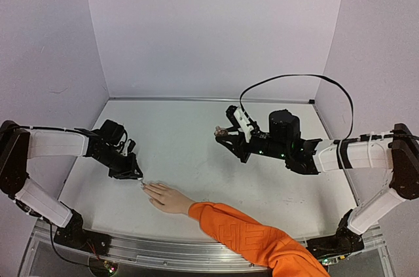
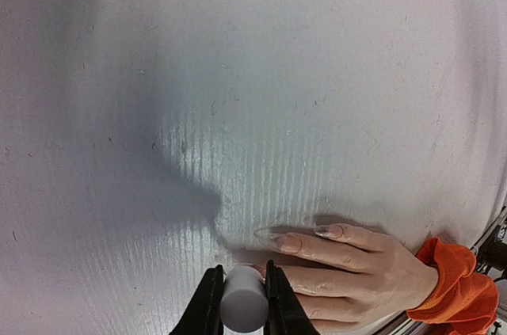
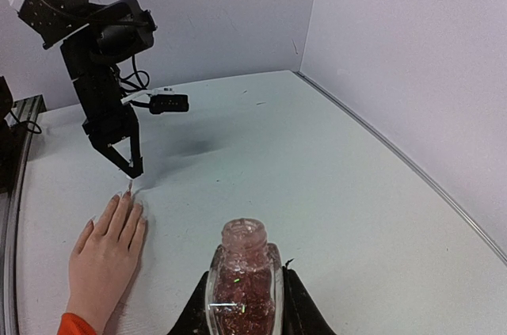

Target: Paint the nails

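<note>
Nails [image 2: 329, 231] lie just beyond left pincer [image 2: 243, 273] clamped on grey cap [image 2: 243, 307]; right pincer [image 3: 245, 291] grips open bottle [image 3: 241, 260].

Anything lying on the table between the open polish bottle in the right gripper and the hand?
No. The right wrist view shows only bare table between the bottle and the hand; the top view agrees.

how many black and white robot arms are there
2. Left arm at left, tip by the pale beige hand's fingertips; right arm at right, holding a pink glitter glass bottle.
</note>
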Tool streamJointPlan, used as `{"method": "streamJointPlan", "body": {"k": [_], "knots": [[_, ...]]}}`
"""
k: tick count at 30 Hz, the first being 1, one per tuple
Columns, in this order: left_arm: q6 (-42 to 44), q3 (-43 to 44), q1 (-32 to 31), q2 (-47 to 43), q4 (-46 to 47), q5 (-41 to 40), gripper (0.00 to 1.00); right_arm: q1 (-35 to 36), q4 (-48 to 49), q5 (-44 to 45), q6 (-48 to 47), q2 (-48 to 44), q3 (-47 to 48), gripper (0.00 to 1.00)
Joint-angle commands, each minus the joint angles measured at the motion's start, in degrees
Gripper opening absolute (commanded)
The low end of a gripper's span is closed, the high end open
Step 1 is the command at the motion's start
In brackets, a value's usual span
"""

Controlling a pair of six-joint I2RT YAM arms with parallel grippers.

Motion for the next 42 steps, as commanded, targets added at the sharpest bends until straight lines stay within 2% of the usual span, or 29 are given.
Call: {"method": "streamJointPlan", "body": {"k": [1,14,28,42], "knots": [[0.13,1.39,-0.14,1.01,1.07,-0.56,0.00,-0.32,4.07,-0.71,0.44,0.10,2.64,0.00],[0.40,1.47,-0.17,-1.85,-1.32,-5.07,0.00,-0.37,4.08,-0.68,0.44,0.47,2.73,0.00],[0.11,0.47,-0.79,-5.03,-1.18,-1.15,0.00,-0.28,4.10,-1.31,0.64,0.49,2.81,0.00],[0.11,1.43,-1.83,-1.33,0.76,-0.72,0.00,-0.36,4.08,-0.99,0.55,0.11,2.64,0.00]]}}
